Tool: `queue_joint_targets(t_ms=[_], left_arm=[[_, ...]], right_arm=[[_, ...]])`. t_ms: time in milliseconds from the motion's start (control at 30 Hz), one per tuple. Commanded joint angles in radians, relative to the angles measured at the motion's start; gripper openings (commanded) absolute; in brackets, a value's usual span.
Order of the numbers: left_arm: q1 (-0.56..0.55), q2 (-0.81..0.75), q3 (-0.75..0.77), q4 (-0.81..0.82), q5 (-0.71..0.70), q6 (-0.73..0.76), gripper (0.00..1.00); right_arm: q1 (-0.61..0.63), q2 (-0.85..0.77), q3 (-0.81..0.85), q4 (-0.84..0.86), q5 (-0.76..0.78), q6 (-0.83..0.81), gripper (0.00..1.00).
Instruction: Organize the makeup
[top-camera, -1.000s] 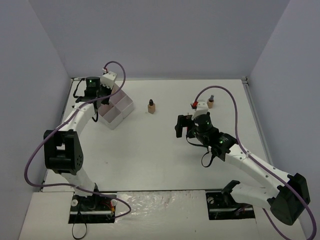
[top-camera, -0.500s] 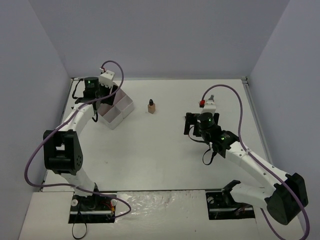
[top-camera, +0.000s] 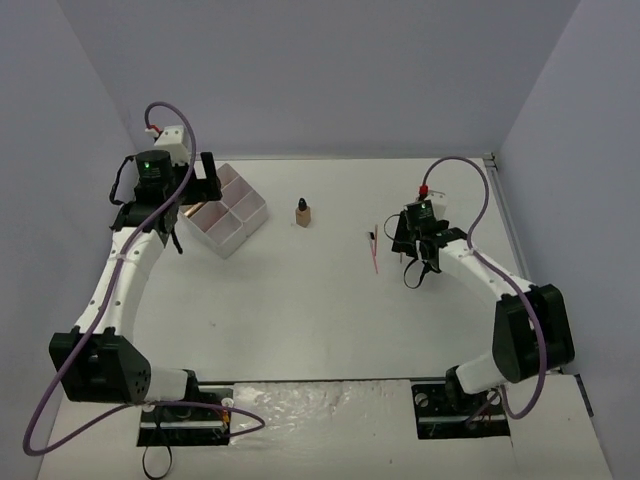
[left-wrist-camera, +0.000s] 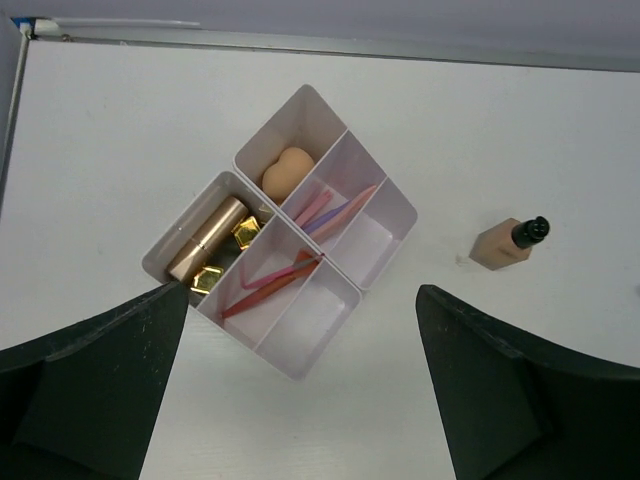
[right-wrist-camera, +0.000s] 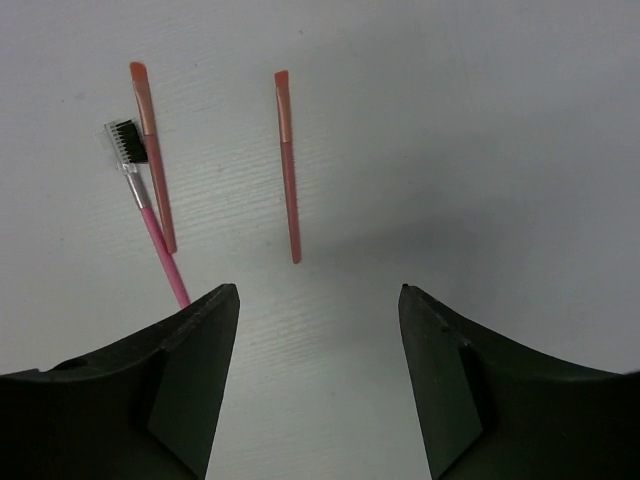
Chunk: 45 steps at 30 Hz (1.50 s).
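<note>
The white six-compartment box (left-wrist-camera: 300, 350) (top-camera: 232, 212) holds makeup: a beige sponge (left-wrist-camera: 285, 172), gold lipstick tubes (left-wrist-camera: 207, 238), and pink, purple and red sticks (left-wrist-camera: 328, 210). My left gripper (left-wrist-camera: 302, 292) (top-camera: 192, 203) hovers above the box's near left side, open and empty. A tan dark-capped bottle (left-wrist-camera: 505, 244) (top-camera: 302, 211) stands on the table right of the box. Three thin sticks (right-wrist-camera: 288, 165) (top-camera: 374, 255) lie loose on the table, one with a comb head (right-wrist-camera: 124, 141). My right gripper (right-wrist-camera: 319, 291) (top-camera: 402, 240) sits just short of them, open, holding nothing.
The white table (top-camera: 300, 310) is walled at the back and both sides. Purple cables (top-camera: 470, 215) loop off both wrists. The box stands turned diagonally at the back left.
My left gripper has opened and pulled up and left, away from the box. My right arm swung toward the back right, uncovering the sticks, and its jaws narrowed somewhat.
</note>
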<state>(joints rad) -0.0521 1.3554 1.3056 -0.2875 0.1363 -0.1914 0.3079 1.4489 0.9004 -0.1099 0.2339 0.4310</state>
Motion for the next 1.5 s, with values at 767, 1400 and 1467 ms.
queue_joint_targets(t_ms=[767, 1400, 1467], left_arm=[[-0.105, -0.129, -0.018, -0.205, 0.139, -0.213, 0.97], [-0.393, -0.063, 0.039, 0.060, 0.136, -0.493, 0.97], [-0.426, -0.044, 0.062, 0.064, 0.114, -0.491, 0.97]], right_arm=[[-0.069, 0.370, 0.119, 0.099, -0.076, -0.064, 0.00], [0.346, -0.185, 0.024, 0.491, -0.331, -0.138, 0.00], [0.375, -0.191, 0.034, 0.511, -0.351, -0.139, 0.00]])
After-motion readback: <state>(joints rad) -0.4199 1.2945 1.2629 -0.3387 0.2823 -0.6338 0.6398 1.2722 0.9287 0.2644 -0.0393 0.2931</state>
